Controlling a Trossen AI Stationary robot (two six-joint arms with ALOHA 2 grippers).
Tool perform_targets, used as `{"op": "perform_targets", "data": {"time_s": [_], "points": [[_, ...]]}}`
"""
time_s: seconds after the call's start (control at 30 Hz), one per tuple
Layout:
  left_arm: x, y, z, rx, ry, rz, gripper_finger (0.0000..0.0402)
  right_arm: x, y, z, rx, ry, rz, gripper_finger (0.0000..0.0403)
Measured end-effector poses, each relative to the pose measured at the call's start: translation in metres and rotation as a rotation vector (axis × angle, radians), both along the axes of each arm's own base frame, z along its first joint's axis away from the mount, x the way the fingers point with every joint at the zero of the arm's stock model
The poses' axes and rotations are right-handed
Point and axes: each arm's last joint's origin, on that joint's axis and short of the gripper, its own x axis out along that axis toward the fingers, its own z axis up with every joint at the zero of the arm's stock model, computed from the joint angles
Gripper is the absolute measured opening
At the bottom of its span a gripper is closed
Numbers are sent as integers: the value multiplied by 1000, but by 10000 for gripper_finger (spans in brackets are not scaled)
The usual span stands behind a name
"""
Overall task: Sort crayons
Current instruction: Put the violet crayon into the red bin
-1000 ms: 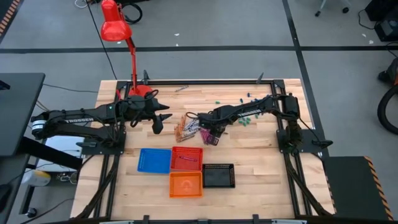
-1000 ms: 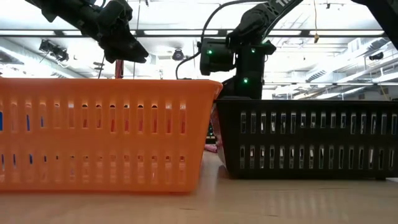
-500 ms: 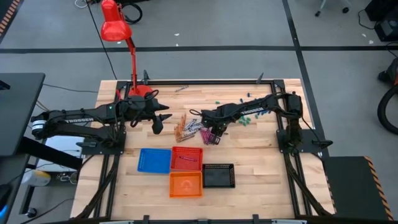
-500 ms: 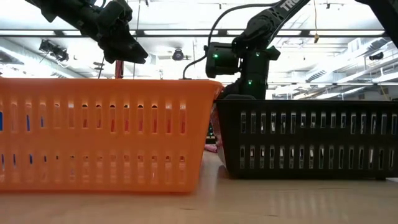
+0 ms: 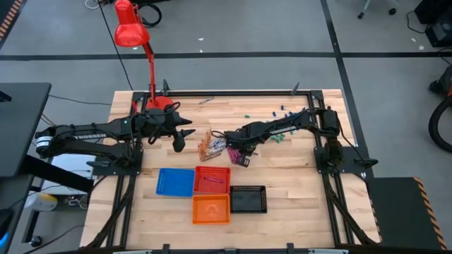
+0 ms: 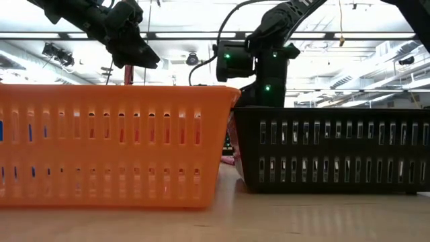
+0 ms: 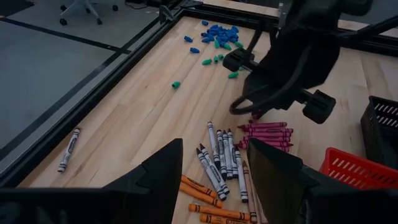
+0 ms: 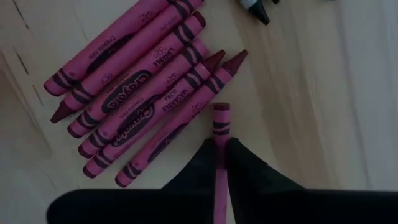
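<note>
The crayons lie in a pile at mid-table [image 5: 212, 147]: orange [image 7: 200, 193], grey-silver [image 7: 219, 152] and magenta-red [image 7: 267, 132] sticks flat on the wood. My right gripper [image 5: 236, 147] stands at the pile's right side, over the magenta ones [image 8: 134, 93], and is shut on one magenta crayon [image 8: 221, 121]. My left gripper [image 5: 180, 140] hovers left of the pile, open and empty [image 7: 216, 146]. In the low view the trays hide the pile and my right fingers. My right gripper [image 8: 221, 144] pinches one magenta crayon between its two fingers. The crayon lies along the fingers, and its wrapped end [image 8: 221, 118] sticks out past the fingertips. The fingers point down at the table. Whether the crayon is lifted clear, I cannot tell.
Four small trays stand toward the near edge: blue [image 5: 175, 181], red [image 5: 212, 179], orange [image 5: 211, 209] and black [image 5: 248, 200]. Green and blue bits [image 5: 279, 134] lie at the far right. One crayon [image 5: 205, 101] lies by the far edge. A red lamp [image 5: 131, 29] stands at the far left.
My right gripper has swung a little toward the table's right edge and come back toward the pile, and has closed.
</note>
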Motion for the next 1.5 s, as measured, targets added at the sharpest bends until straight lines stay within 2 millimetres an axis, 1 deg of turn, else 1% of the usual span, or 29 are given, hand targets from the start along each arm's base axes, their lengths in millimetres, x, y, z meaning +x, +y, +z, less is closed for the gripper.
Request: {"op": "perform_targets", "data": {"time_s": [0.23,0.33,0.63,0.7,0.83,0.93,1.0,1.1,1.17,1.23,1.3,1.5], "points": [[0,0,0,0,0,0,192,10,11,18,-18,-29,21,33],[0,0,0,0,-1,0,192,17,17,29,-20,-62,37,33],[0,0,0,7,3,-7,192,40,46,72,-35,-215,171,35],[3,-2,-3,20,13,-54,192,44,54,82,-43,-249,219,36],[11,-10,-18,76,13,-238,192,52,68,102,-101,-342,295,36],[18,-14,-30,128,19,-315,192,53,74,114,-160,-405,312,36],[23,-16,-36,143,41,-341,192,49,77,126,-211,-441,304,36],[29,-19,-42,165,65,-375,192,41,84,147,-265,-514,304,36],[35,-21,-44,176,47,-387,192,38,91,157,-271,-588,323,36],[42,-23,-44,190,10,-396,192,36,96,162,-279,-668,344,36],[49,-25,-46,198,-17,-406,192,33,99,162,-290,-728,363,36],[66,-32,-53,254,-75,-451,192,23,100,151,-350,-846,365,36]]}}
